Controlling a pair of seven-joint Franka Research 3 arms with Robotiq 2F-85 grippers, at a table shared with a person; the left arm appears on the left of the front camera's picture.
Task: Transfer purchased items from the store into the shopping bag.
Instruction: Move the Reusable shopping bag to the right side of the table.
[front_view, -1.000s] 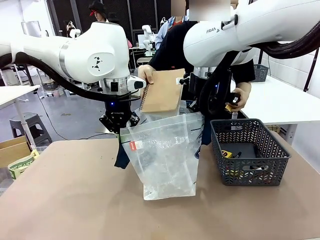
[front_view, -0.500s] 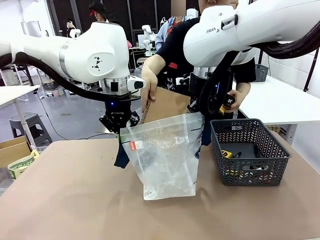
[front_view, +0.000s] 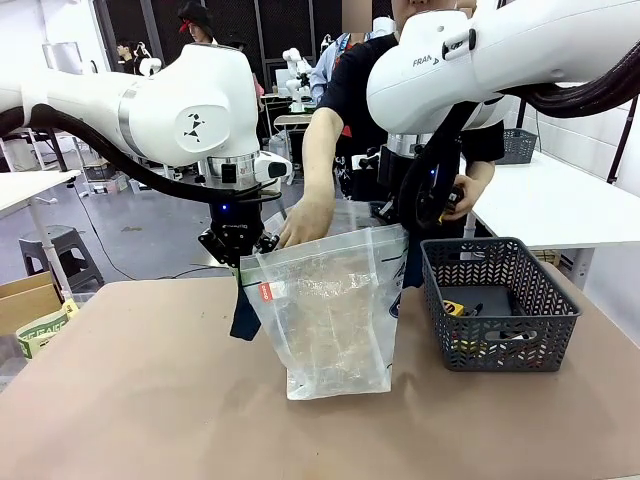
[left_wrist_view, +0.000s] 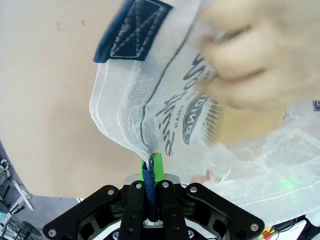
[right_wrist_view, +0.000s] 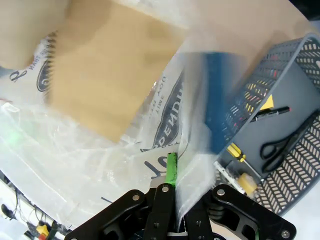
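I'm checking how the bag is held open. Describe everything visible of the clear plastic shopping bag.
The translucent clear plastic shopping bag, with navy strap handles, cursive lettering, an oval logo and a small red tag, stands upright on the brown table, mouth open. The left claw is shut on its rim at one side, the right claw at the other. A person's hand reaches into the mouth, where a brown notebook shows inside.

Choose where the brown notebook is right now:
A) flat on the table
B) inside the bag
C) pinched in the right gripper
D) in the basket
B: the notebook shows through the clear wall of the bag, with the person's hand at the bag's open mouth.
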